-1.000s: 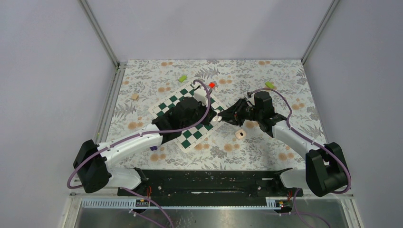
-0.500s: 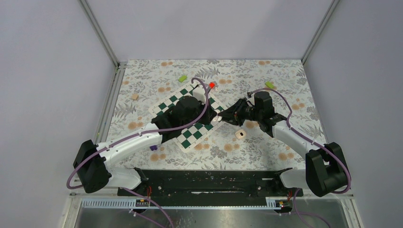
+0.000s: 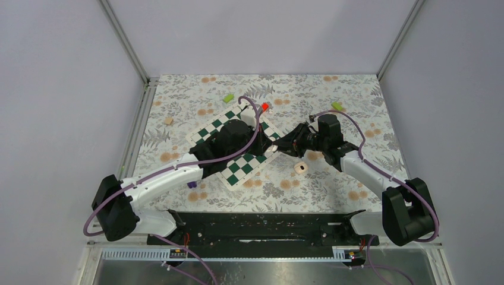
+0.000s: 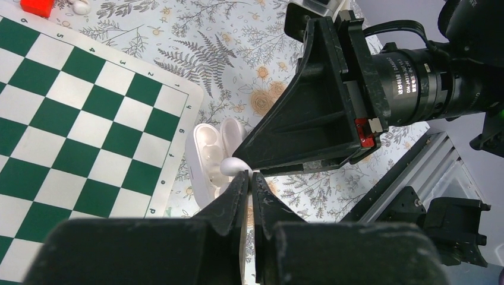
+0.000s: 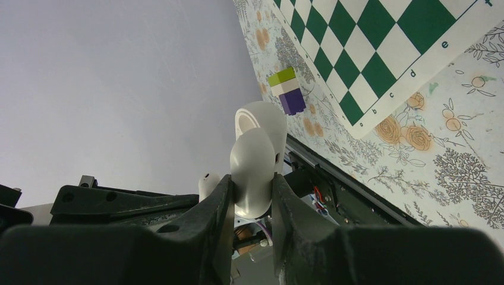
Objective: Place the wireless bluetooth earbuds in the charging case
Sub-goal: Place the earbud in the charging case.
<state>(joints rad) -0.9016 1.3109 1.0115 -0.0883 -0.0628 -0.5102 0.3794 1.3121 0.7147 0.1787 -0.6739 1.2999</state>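
Observation:
My right gripper (image 3: 280,146) (image 5: 249,190) is shut on a white clamshell charging case (image 5: 255,157), held in the air at the chessboard's right corner. In the left wrist view the case (image 4: 205,155) is open, its wells showing. My left gripper (image 3: 267,148) (image 4: 250,177) is shut on a white earbud (image 4: 233,166), which is against the open case. That earbud also shows beside my right finger (image 5: 208,183). Another white earbud (image 4: 80,6) lies by the red block. A small beige rounded piece with a dark hollow (image 3: 300,168) lies on the cloth below my right gripper.
The green-and-white chessboard (image 3: 236,163) lies under my left arm. A red block (image 3: 265,106) is at its far corner. Green blocks (image 3: 228,98) (image 3: 337,106) lie farther back, a tan block (image 3: 169,120) at the left, and a purple-and-green block (image 3: 192,184) (image 5: 286,92) near my left arm.
My left wrist has shifted slightly to the left and settled. My right arm with the case has stayed still.

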